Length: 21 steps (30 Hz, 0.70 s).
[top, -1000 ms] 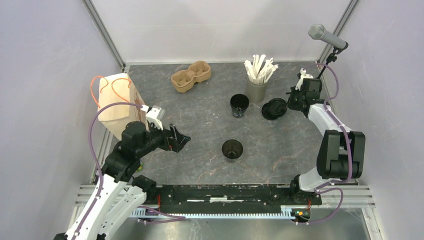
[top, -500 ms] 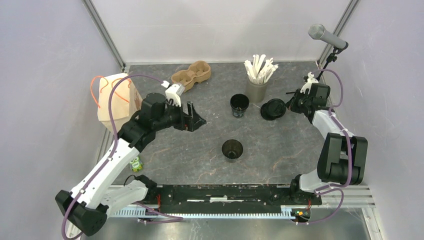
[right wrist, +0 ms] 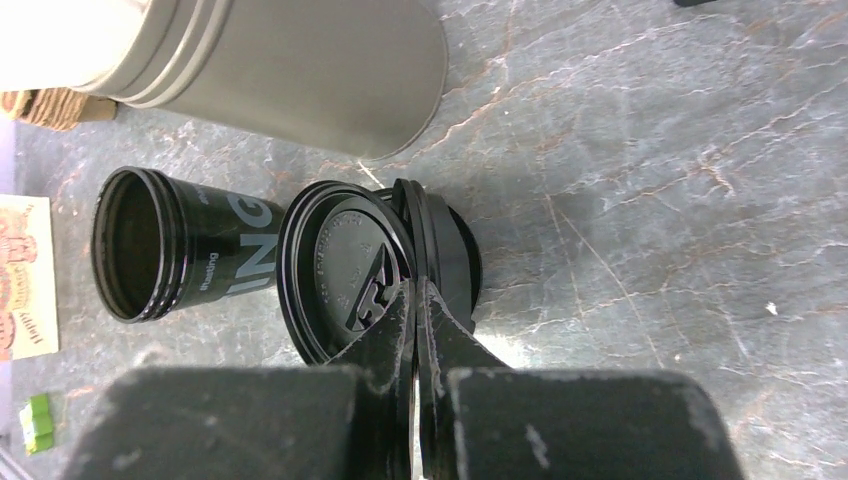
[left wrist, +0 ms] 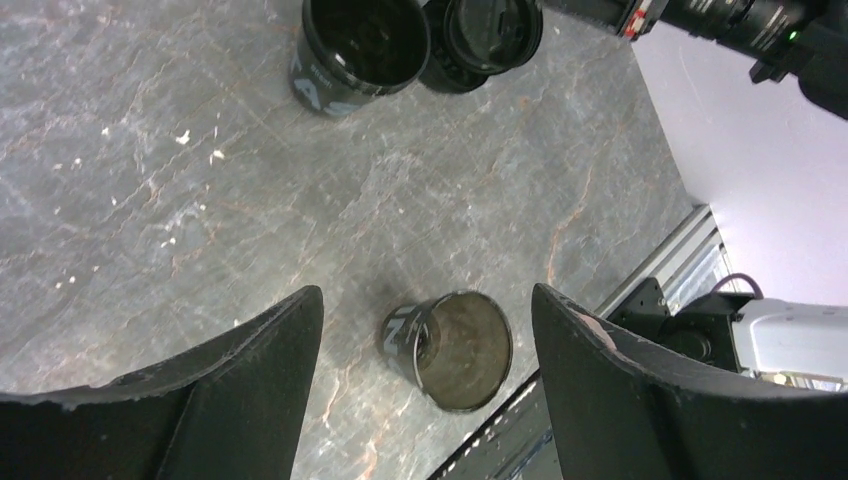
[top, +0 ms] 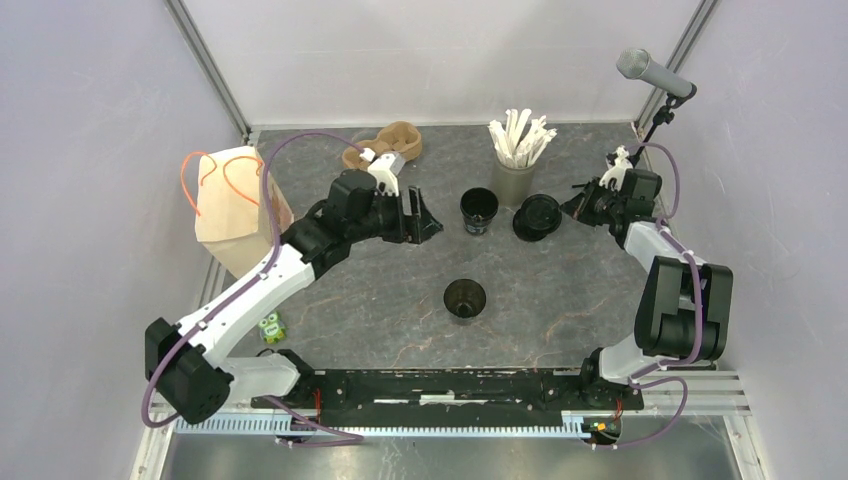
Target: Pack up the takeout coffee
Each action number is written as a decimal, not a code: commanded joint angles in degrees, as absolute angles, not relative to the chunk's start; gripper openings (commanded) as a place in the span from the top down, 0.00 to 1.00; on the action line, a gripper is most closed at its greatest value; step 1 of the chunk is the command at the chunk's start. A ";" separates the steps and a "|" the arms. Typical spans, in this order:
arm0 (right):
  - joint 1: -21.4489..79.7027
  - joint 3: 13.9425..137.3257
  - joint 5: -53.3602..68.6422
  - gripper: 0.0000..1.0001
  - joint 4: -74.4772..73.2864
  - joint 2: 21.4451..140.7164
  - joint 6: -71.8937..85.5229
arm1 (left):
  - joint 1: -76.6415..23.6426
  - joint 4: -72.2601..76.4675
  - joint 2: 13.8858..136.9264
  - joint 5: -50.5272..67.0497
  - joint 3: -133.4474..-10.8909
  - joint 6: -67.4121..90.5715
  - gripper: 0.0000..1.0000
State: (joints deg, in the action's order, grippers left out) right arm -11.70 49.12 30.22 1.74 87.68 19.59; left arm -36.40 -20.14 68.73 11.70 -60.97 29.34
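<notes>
A black cup stood open-topped, with no cover on it, on the far half of the table, a little right of centre. A black lid was just beside it on the right, tipped up off the surface. The right hand was pinched tight on that lid's rim. A second lid sat against the first, underneath it. The left hand hovered just left of the cup, jaws spread wide and holding nothing. A second black cup, also uncovered, stood alone toward the near edge, well apart from both hands.

White capitals ran along the first cup's side. The letters "ING" could be read from the right wrist, with smaller print beside them too fine to make out.

The table had a dark grey stone pattern with pale veins. A grey cup of white sticks stood near the far edge, a brown pulp carrier at the far edge left of centre, and a paper bag with orange handles at the left edge. Pale lilac walls enclosed the table, and a microphone stood at the far right corner.
</notes>
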 commanded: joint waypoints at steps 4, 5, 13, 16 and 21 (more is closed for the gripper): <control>-12.23 48.45 36.43 1.00 6.28 88.22 22.29 | -40.93 -11.67 75.58 4.10 -67.87 32.61 0.22; -12.24 48.27 36.79 1.00 6.39 88.03 22.35 | -41.59 -11.10 76.91 2.78 -68.75 33.49 0.23; -13.59 46.27 39.56 1.00 8.17 86.85 23.38 | -46.61 -1.83 88.50 -5.98 -73.85 42.36 0.29; -14.14 45.53 40.88 1.00 9.38 86.71 23.84 | -48.07 1.22 93.81 -7.62 -76.67 45.51 0.32; -14.69 45.23 42.94 1.00 10.38 86.86 24.50 | -51.63 0.35 103.37 -12.02 -85.46 44.70 0.35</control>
